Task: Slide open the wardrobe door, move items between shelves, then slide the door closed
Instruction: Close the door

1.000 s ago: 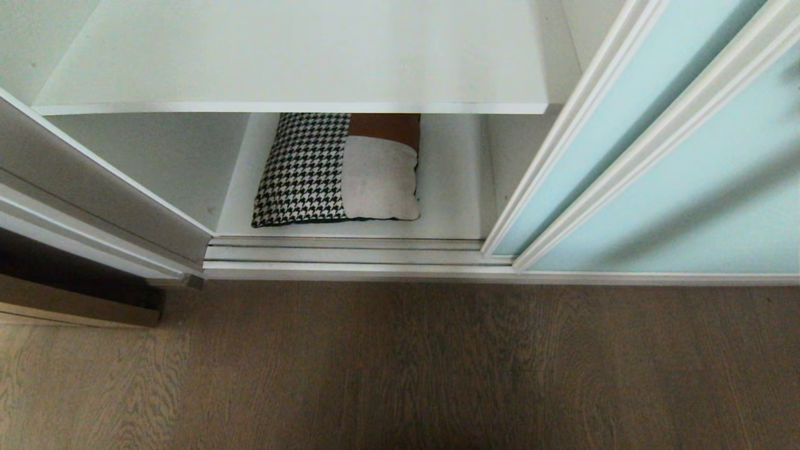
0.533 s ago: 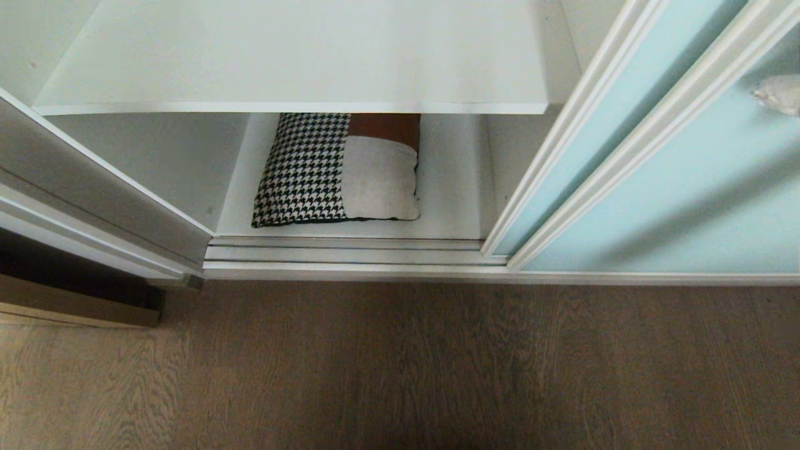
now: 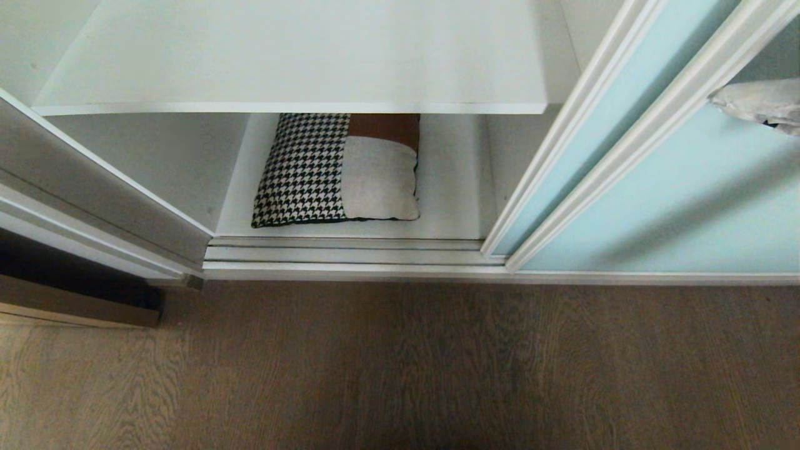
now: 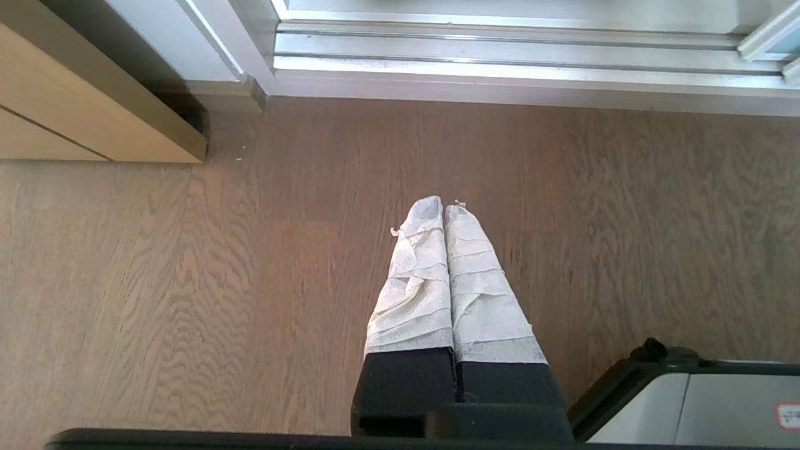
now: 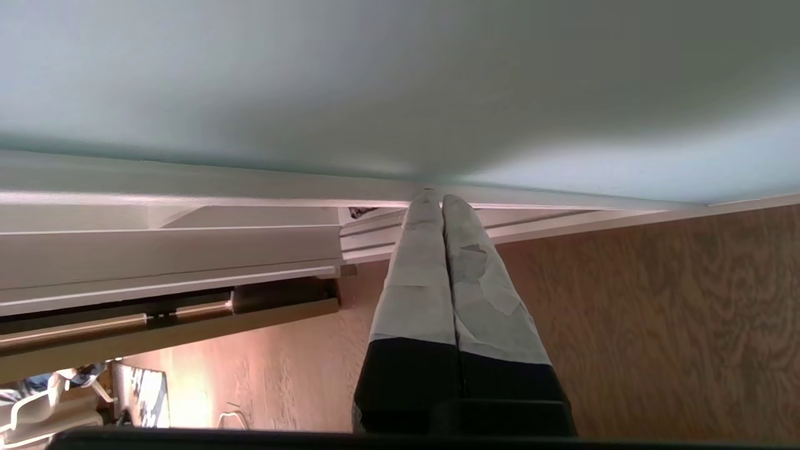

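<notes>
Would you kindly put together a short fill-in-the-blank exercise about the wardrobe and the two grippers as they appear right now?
1. The houndstooth cushion lies on the wardrobe's ____ shelf.
2. The right gripper has its fingers ____, tips near the sliding wardrobe door.
3. The left gripper hangs over the wooden ____.
4. The upper shelf holds ____ cushions in view.

Missing words: bottom; shut; floor; no
</notes>
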Tool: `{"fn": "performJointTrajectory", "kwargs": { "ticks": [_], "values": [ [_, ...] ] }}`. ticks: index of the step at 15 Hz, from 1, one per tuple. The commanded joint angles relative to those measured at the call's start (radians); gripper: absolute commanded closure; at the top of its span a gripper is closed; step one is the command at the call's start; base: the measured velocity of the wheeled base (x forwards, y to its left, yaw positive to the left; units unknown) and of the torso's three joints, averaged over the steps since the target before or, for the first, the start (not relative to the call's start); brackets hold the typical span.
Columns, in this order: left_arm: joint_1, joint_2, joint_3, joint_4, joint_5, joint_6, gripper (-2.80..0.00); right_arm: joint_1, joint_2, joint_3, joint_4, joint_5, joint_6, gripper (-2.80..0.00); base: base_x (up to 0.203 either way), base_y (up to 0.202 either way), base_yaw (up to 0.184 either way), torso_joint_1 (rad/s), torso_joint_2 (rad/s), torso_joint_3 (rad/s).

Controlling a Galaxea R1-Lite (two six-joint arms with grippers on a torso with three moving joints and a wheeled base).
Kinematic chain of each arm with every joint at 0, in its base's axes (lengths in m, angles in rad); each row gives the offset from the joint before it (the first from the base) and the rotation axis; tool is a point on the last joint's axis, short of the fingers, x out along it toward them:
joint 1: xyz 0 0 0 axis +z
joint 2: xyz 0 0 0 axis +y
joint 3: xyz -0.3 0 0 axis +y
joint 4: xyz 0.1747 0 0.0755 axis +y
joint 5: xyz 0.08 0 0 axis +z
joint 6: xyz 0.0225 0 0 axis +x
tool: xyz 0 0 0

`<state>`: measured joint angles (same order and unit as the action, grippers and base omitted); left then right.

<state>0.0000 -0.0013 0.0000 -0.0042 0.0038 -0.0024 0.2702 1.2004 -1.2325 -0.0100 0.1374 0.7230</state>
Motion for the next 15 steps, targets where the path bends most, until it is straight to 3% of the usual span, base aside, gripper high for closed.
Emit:
{"fn": "performJointTrajectory", "kwargs": {
  "ticks": [1,7,15],
  "values": [
    [0.000,0.001,0.002,0.000,0.001,-0.001,0.00,-0.007,0.029,-0.016,-0.011,0.002,0.004,0.00,0.000,0.000,0.000,0.000,0.00,0.000],
    [0.000,0.001,0.002,0.000,0.001,-0.001,0.00,-0.025,0.039,-0.013,-0.022,0.007,0.007,0.00,0.000,0.000,0.000,0.000,0.00,0.000],
    [0.000,0.001,0.002,0.000,0.001,-0.001,0.00,0.055,0.120,-0.033,-0.105,-0.002,-0.004,0.00,0.000,0.000,0.000,0.000,0.00,0.000]
  ]
}}
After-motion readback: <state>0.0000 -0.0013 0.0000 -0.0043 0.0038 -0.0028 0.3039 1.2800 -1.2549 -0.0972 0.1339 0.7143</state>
